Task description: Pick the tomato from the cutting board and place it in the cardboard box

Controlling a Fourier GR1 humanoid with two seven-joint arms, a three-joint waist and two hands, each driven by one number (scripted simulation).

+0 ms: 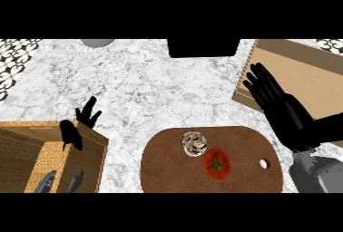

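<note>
Bare counter [140, 86] lies open between cutting board [167, 167] and cardboard box [301, 72]; a speckled object [193, 143] sits just beside the tomato [217, 164].

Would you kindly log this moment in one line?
tomato: on board | right hand: open, near box | left hand: open, resting | box: far right

A white, grey-veined marble tabletop [154, 90] fills most of the scene. A speckled, cream-and-brown roundish item [193, 143] lies on the brown board, its kind hard to tell. At the far edge sits a black, squarish object [202, 47], cut off by the view, and left of it a grey rounded shape [98, 42]. Black-and-white patterned patches [15, 59] show at the far corners.
</note>
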